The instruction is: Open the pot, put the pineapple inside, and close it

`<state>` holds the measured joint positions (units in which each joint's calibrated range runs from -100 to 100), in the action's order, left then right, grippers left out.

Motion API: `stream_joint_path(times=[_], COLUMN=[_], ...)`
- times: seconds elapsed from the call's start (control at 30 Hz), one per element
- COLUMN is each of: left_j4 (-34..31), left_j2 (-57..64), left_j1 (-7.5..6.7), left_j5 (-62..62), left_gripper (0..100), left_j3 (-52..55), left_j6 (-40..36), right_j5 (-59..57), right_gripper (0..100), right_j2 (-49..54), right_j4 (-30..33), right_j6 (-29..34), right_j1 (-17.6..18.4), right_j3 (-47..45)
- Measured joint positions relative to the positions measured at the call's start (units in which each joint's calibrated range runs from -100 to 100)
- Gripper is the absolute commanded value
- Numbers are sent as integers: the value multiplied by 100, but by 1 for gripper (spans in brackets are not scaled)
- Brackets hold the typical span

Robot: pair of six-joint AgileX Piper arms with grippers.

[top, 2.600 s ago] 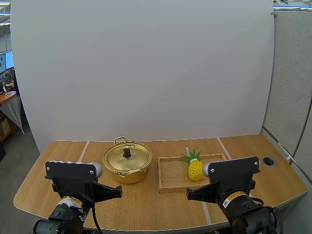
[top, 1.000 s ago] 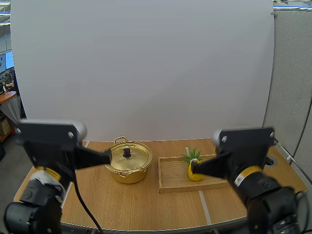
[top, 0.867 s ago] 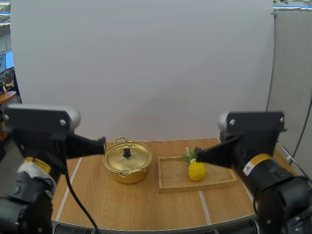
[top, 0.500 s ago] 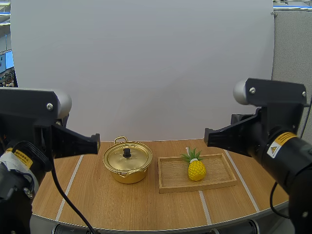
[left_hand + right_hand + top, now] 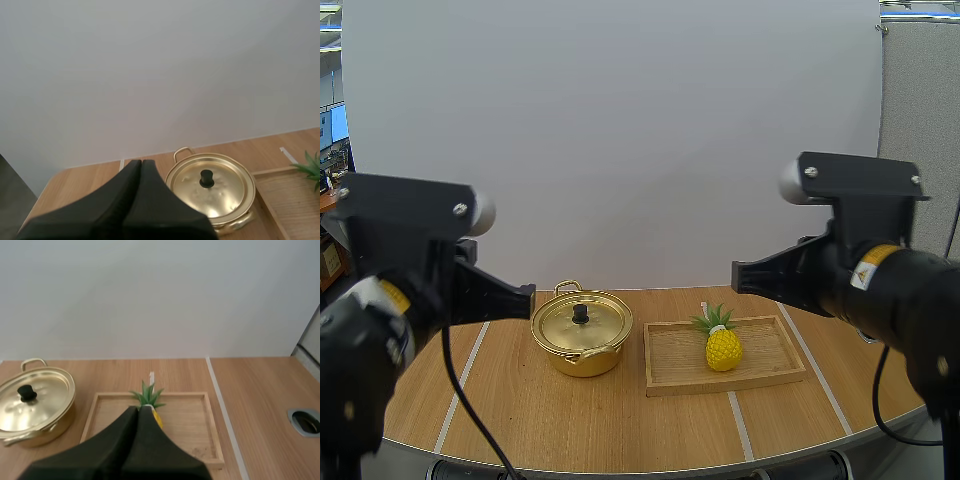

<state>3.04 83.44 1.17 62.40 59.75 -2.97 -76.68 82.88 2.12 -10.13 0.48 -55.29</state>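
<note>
Though unreadable — yellow label (image 5: pixel 869 278), lidded pot (image 5: pixel 586 361)

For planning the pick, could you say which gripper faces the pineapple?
The right gripper: it lines up with the pineapple; the left gripper points beside the pot.

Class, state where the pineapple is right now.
In the high view, the pineapple lies on its side near the middle of the wooden tray, which sits right of the closed gold pot.

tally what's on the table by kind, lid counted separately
pot: 1
lid: 1, on the pot
pineapple: 1, lying in the tray
wooden tray: 1
Total: 4
</note>
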Motion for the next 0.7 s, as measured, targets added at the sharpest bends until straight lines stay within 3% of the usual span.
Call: stream_joint_path(times=[0.4, 0.5, 0.53, 0.6, 0.67, 0.7], left_j4=[499, 547, 575, 589, 611, 615], left_j2=[-1654, -2043, -2201, -2329, -2444, -2500], left_j1=[0, 0, 0, 0, 0, 0], left_j5=[-674, -818, -865, -886, -886, -886], left_gripper=[0, 7, 14, 29, 46, 61], left_j3=[0, 0, 0, 0, 0, 0], left_j6=[529, 627, 637, 664, 674, 674], right_j5=[118, 187, 262, 282, 317, 317], right_gripper=[0, 0, 0, 20, 47, 59], right_j2=[-1753, -2063, -2278, -2547, -2766, -2811], right_j4=[0, 0, 0, 0, 0, 0], right_j6=[0, 0, 0, 0, 0, 0], right_j1=[0, 0, 0, 0, 0, 0], right_j3=[0, 0, 0, 0, 0, 0])
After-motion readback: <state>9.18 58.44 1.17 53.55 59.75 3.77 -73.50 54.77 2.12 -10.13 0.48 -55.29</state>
